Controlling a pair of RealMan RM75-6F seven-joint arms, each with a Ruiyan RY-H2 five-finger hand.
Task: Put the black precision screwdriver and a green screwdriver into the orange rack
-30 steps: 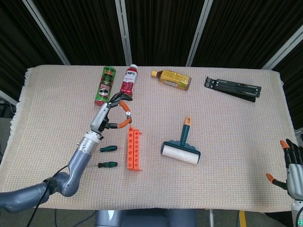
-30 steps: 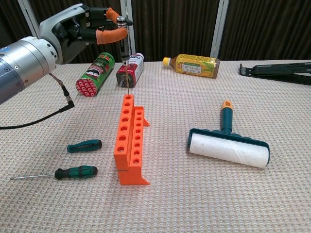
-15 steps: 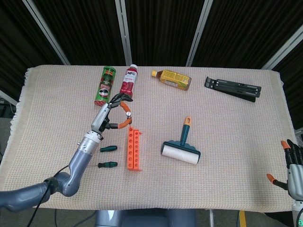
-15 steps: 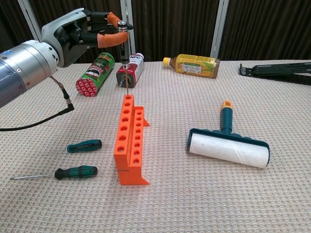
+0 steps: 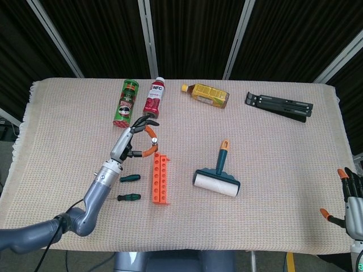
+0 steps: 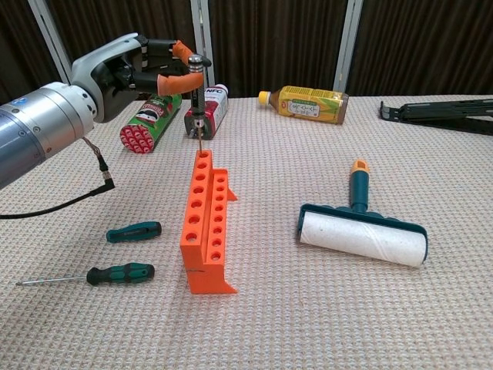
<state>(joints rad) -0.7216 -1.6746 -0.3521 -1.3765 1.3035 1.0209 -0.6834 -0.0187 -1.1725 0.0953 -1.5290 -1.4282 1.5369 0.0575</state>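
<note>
While pinching black precision screwdriver (image 6: 196, 91), left robot hand (image 6: 142, 63) hovers over orange rack (image 6: 205, 223).

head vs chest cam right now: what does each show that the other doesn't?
Head view only: the right robot hand, idle at the table's right edge, fingers apart, and the whole table.
Chest view only: the black precision screwdriver upright, its tip entering the orange rack at the far end hole.
Both: the left robot hand holding that screwdriver, two green screwdrivers lying left of the rack, and the lint roller.
</note>
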